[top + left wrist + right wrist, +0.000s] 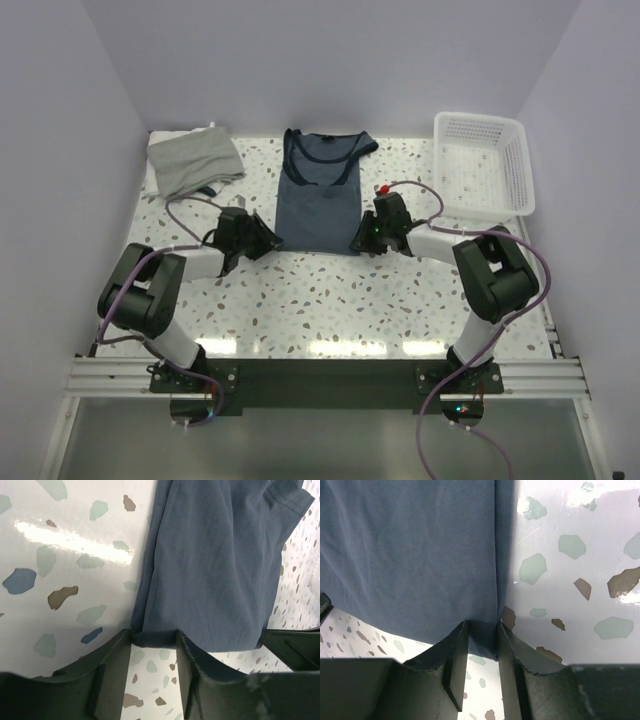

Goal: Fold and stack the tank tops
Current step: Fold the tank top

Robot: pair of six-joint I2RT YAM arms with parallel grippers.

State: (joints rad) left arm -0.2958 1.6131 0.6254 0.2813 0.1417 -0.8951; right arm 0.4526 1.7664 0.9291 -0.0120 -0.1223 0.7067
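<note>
Presently, left claw (152, 641) stands part-open astride the near-left hem corner of the navy tank top (320, 195); right claw (481, 630) is narrower over its near-right corner, grip unconfirmed. I find it flat and unfolded on the tabletop (400, 295), with the grey tank top (195, 160) folded far-left of it. Navy top not stacked yet.

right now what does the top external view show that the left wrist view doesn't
Only the top view: the grey tank top at the far left, the white basket at the far right, and both whole arms. Only the left wrist view: the left hand up close, open around the near-left hem corner of the navy tank top. Both: that top lying flat on the speckled table.
</note>
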